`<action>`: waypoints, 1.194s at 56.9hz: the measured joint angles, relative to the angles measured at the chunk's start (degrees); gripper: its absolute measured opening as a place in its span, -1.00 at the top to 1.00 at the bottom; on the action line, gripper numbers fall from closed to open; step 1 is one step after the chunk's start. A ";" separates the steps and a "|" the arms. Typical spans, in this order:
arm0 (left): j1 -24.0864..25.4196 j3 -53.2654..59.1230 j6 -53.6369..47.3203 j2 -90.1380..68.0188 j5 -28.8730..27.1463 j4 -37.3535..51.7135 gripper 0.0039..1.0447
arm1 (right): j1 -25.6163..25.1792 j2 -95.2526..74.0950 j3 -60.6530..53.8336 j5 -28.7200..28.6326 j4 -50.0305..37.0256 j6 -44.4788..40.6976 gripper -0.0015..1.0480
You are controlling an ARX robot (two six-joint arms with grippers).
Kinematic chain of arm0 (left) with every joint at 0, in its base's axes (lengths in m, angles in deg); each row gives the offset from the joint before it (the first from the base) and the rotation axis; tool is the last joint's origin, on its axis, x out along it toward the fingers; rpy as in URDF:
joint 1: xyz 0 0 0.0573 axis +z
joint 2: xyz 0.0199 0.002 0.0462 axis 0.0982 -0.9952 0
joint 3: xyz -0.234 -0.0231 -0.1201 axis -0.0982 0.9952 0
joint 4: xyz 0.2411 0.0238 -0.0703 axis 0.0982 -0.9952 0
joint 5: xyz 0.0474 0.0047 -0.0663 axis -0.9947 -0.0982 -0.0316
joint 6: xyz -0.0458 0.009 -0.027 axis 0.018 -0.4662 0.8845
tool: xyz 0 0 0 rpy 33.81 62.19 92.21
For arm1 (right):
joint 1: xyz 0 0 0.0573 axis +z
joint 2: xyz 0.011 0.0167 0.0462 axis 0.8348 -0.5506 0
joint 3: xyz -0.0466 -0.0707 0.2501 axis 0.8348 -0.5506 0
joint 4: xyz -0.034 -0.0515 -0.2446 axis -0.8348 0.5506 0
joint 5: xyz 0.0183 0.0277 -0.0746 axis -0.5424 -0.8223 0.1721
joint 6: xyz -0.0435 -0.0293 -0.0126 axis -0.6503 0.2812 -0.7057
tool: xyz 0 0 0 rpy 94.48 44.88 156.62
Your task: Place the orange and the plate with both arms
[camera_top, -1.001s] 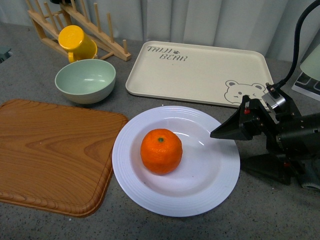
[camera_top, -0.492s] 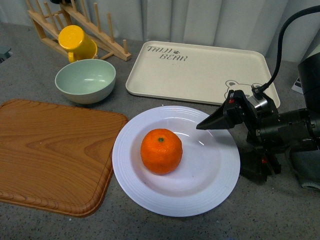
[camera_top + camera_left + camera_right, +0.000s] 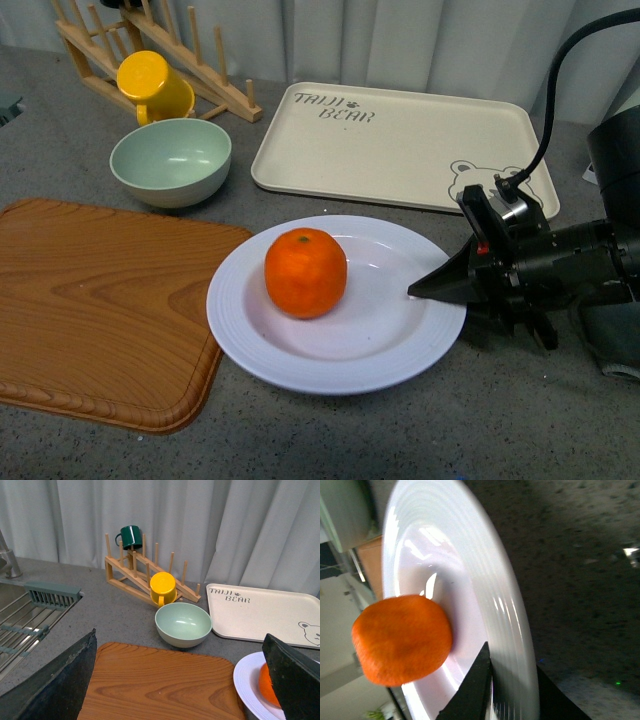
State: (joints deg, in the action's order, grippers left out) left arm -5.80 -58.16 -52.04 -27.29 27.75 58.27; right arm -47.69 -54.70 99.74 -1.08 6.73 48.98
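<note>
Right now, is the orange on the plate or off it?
On: the orange rests inside the white plate, left of its centre.

A bright-orange orange [image 3: 305,272], its skin dimpled and its small green stem spot facing up, sits left of centre in the well of a large round white plate [image 3: 330,372]. The deep plate, its wide rim ridged, is on the grey worktop [image 3: 400,440] just in front of the beige bear tray [image 3: 400,140], left edge meeting the wooden board [image 3: 100,300], right rim pinched by the right hand [image 3: 418,293].
</note>
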 joint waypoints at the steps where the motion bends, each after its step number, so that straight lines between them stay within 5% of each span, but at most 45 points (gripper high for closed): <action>1: 0.02 0.00 0.00 0.00 0.02 0.00 -0.88 | 0.02 0.02 0.11 0.13 0.02 -0.31 0.92; 22: 0.02 0.00 0.00 0.00 0.02 0.00 -0.88 | 0.20 1.29 -2.86 -1.07 -7.50 1.90 0.93; 36: 0.00 0.00 0.00 0.00 0.00 0.00 -0.88 | -0.63 5.18 -6.29 -0.61 -24.02 9.97 0.93; 49: 0.00 0.00 0.00 0.00 0.00 0.00 -0.88 | 0.04 4.04 -5.38 9.53 -35.19 19.21 0.93; 68: 0.02 0.00 0.00 0.00 0.00 0.00 -0.88 | 5.86 -3.28 3.21 23.85 -38.66 31.52 0.93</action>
State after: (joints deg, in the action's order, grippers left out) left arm -5.78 -58.16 -52.04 -27.29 27.75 58.27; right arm -41.83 -57.98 102.95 22.77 -31.94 80.49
